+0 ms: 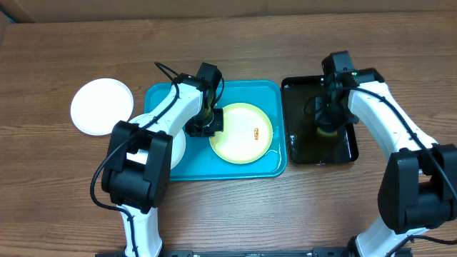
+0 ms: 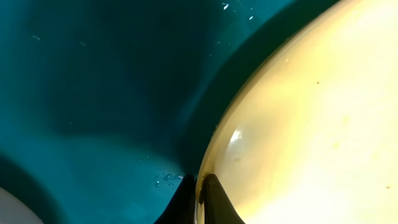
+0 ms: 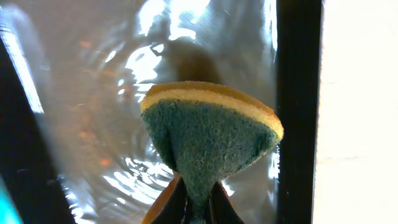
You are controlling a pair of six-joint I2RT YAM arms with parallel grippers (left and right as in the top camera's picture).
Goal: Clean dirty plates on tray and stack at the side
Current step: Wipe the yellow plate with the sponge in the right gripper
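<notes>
A pale yellow-green plate [image 1: 243, 133] with a small orange-red smear lies on the turquoise tray [image 1: 264, 91]. My left gripper [image 1: 205, 123] is shut on this plate's left rim [image 2: 200, 182]; the plate [image 2: 311, 124] fills the right of the left wrist view. A second white plate [image 1: 177, 148] lies on the tray's left part, mostly hidden under my left arm. Another white plate [image 1: 101, 106] rests on the table left of the tray. My right gripper [image 1: 328, 123] is shut on a yellow-and-green sponge [image 3: 208, 127] over the black tray [image 1: 300, 153], which holds water.
The black tray's rim [image 3: 298, 93] runs right of the sponge, with the bare wooden table [image 1: 228, 207] beyond. Rippled water [image 3: 93, 93] covers the black tray's floor. Water drops [image 2: 165, 179] lie on the turquoise tray beside the plate.
</notes>
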